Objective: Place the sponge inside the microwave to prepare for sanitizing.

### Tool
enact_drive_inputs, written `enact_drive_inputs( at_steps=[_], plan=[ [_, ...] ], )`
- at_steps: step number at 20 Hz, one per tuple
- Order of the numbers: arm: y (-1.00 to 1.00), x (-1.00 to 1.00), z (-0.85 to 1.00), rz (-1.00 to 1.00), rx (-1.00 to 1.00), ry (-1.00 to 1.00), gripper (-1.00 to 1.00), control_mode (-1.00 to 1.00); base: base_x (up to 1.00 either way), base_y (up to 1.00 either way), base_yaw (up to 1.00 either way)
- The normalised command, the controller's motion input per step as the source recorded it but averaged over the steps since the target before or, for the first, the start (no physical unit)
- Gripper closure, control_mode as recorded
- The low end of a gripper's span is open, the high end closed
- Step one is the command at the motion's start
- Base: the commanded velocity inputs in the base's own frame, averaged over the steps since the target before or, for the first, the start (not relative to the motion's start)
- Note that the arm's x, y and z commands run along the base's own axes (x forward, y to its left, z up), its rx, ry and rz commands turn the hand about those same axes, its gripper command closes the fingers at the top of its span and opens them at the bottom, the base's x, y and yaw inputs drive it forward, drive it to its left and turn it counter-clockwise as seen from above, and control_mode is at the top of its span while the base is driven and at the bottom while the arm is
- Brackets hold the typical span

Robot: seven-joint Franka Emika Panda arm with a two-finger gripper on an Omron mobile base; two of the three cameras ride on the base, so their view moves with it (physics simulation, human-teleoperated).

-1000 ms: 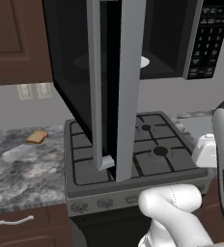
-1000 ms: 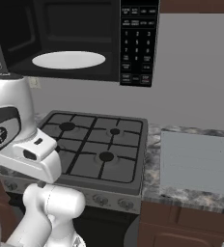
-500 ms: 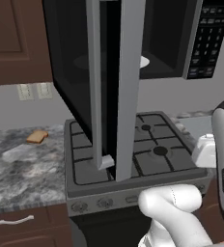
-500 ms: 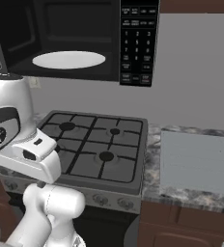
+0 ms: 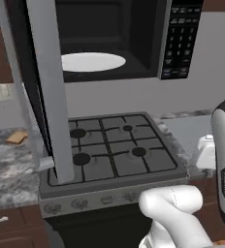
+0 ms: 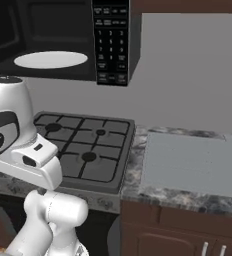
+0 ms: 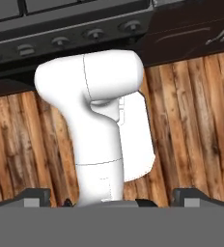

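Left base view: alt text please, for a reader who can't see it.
A black microwave hangs over a gas stove, its door swung open toward the camera and a white turntable bare inside. A slice of bread lies on the granite counter at left.

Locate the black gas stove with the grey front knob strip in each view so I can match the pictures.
Left base view: the black gas stove sits centre, below the open microwave.
Right base view: left of centre, beside the grey counter.
Hand view: its front edge runs across the top, above the wood floor.
Shared landmark: the knob row along the stove's front.
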Motion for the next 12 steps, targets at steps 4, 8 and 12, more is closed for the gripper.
enact_drive_inputs(
  at_steps=[4, 8, 12],
  plan=[
    [0.0, 0.0, 0.0, 0.0, 0.0, 0.0, -1.0, 1.0, -0.02, -0.95, 0.0],
    [0.0, 0.0, 0.0, 0.0, 0.0, 0.0, -1.0, 1.0, 0.0, -1.0, 0.0],
    [0.0, 0.0, 0.0, 0.0, 0.0, 0.0, -1.0, 1.0, 0.03, -1.0, 0.0]
  ],
)
